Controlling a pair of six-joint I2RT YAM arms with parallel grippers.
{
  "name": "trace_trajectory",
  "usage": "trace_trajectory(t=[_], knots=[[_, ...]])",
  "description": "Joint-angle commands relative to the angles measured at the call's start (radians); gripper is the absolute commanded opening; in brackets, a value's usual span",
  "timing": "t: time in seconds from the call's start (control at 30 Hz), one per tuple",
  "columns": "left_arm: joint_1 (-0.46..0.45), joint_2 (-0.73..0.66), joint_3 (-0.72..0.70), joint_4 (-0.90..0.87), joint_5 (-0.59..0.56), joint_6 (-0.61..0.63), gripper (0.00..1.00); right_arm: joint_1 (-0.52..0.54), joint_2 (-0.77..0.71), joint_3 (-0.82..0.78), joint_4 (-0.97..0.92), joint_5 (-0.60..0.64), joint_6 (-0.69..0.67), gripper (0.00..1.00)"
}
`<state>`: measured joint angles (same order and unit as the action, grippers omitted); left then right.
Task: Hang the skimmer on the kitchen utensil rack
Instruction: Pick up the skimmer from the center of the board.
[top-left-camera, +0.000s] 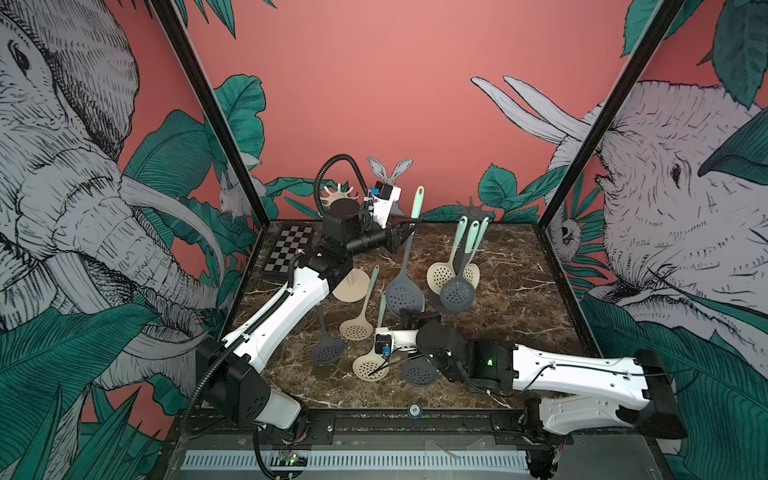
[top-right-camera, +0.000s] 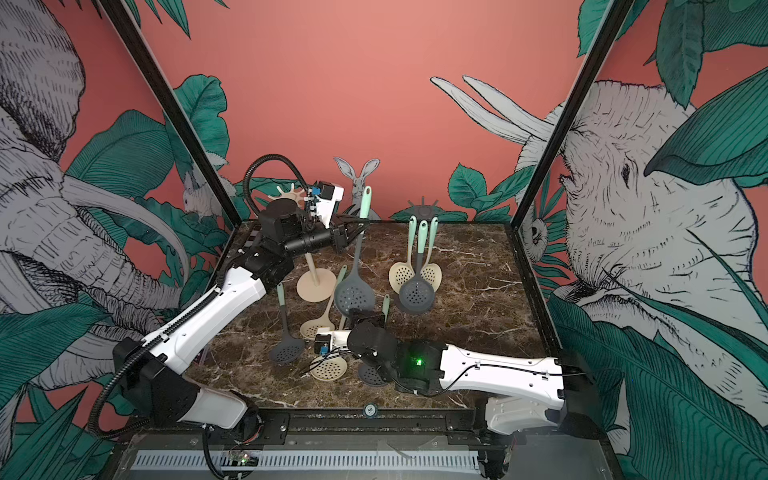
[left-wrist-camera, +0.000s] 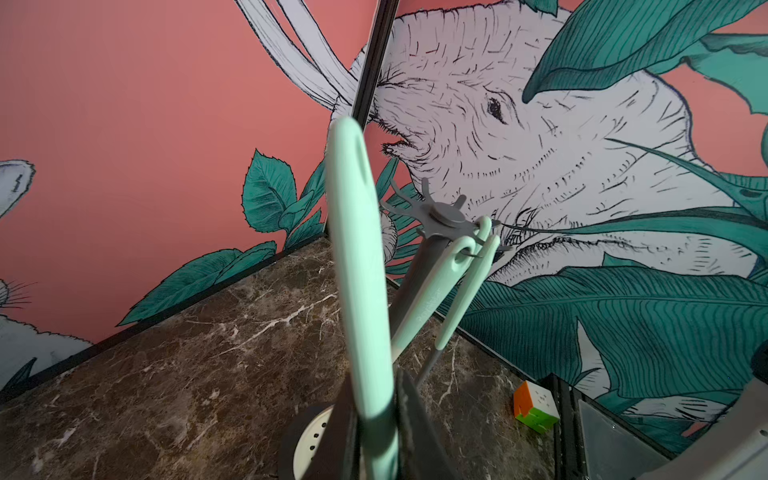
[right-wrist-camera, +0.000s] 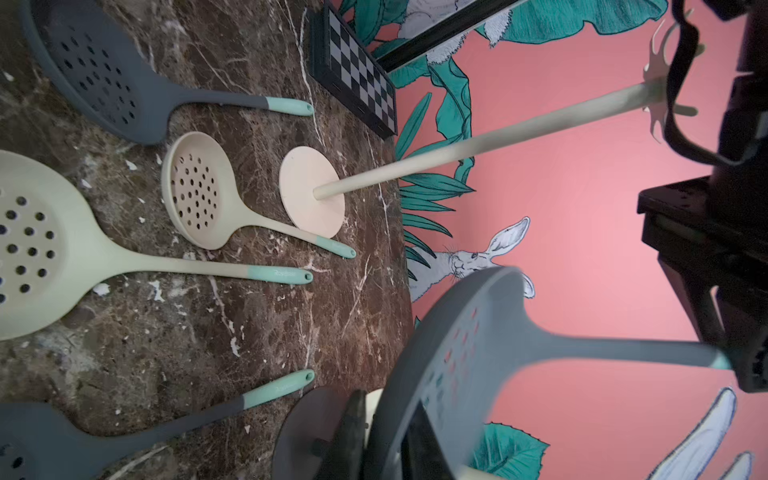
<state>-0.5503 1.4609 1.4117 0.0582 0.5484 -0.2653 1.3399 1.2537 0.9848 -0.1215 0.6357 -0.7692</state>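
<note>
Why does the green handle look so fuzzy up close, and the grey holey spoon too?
Left wrist view: the grey skimmer, its mint handle right by the lens, looks soft, while the grey rack behind is crisper. Right wrist view: that skimmer's head is smeared, yet the beige skimmer lying on the table is sharp. Both top views: no such close-up blur.

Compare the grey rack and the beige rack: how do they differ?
Colour: the grey rack is dark grey, the beige rack pale cream.
Load: the grey rack carries three skimmers on its hooks; the beige rack shows none.
View: the grey rack stands in the open; the left arm partly hides the beige rack.
Both stand upright: round base, pole, hooks on top.
</note>
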Motion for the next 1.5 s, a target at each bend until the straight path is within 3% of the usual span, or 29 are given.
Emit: trace_trajectory(t=[0.0, 0.1, 0.23, 0.3, 0.47, 0.63, 0.97, 1.47], knots=[[0.018, -0.008, 0.023, 0.033, -0.035, 0.066, 0.0, 0.001, -0.029, -0.026, 0.06, 0.026, 0.082, 0.35], [0.018, -0.016, 0.025, 0.022, -0.082, 0.101, 0.0, -0.023, -0.085, -0.045, 0.074, -0.032, 0.212, 0.48], [0.018, -0.029, 0.022, 0.025, -0.14, 0.121, 0.0, -0.111, -0.175, -0.053, 0.095, -0.191, 0.449, 0.58], [0.017, -0.035, 0.011, 0.052, -0.157, 0.113, 0.0, -0.165, -0.183, -0.034, 0.107, -0.246, 0.567, 0.57], [0.001, -0.054, -0.046, 0.149, -0.219, 0.078, 0.0, -0.28, -0.108, 0.051, 0.167, -0.241, 0.847, 0.5], [-0.052, -0.059, -0.08, 0.189, -0.297, 0.094, 0.0, -0.355, -0.009, 0.074, 0.282, -0.298, 1.025, 0.5], [-0.086, -0.072, -0.141, 0.248, -0.323, 0.039, 0.0, -0.448, 0.098, 0.114, 0.344, -0.384, 1.154, 0.5], [-0.086, -0.074, -0.163, 0.298, -0.275, -0.031, 0.0, -0.516, 0.174, 0.143, 0.436, -0.55, 1.205, 0.46]])
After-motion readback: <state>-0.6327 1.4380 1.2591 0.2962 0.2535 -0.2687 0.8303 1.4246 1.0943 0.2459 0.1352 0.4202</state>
